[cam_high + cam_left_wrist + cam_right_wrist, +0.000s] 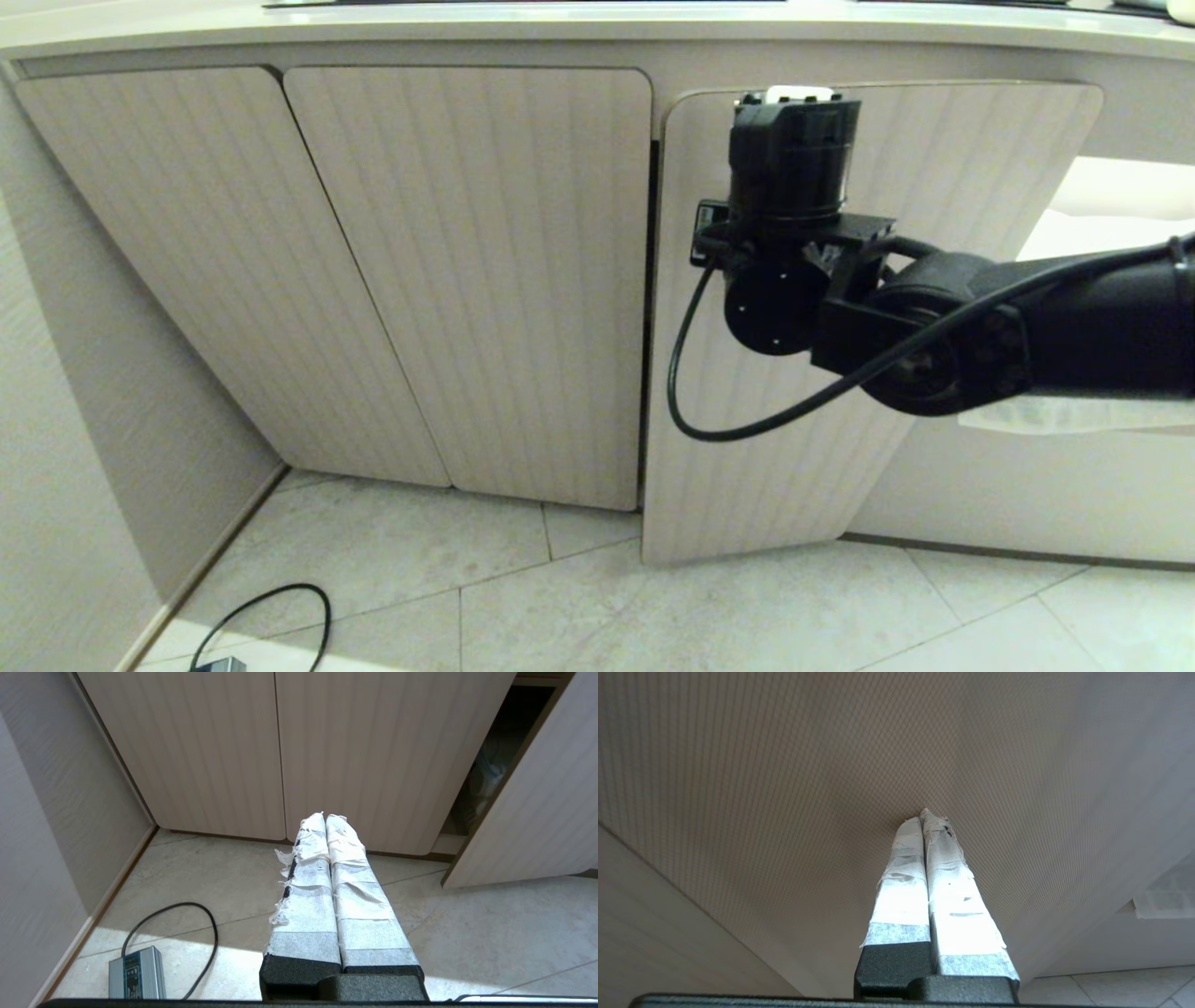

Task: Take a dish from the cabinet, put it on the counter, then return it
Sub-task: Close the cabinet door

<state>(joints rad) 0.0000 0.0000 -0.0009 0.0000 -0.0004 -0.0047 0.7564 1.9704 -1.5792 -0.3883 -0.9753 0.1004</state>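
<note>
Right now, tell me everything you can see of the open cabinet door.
The door is a beige panel with fine vertical ribs and rounded corners, looking like laminate or wood. It is the rightmost of three and stands ajar, swung out from the cabinet, its lower edge above the floor tiles. The left wrist view shows a dark gap behind it. The right gripper, shut, has its taped tips at or against the face near the top; contact cannot be confirmed. No dish shows.

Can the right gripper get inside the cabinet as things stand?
Probably not yet: the right gripper is shut, tips against the door, which stands only partly ajar across the cabinet opening.
</note>
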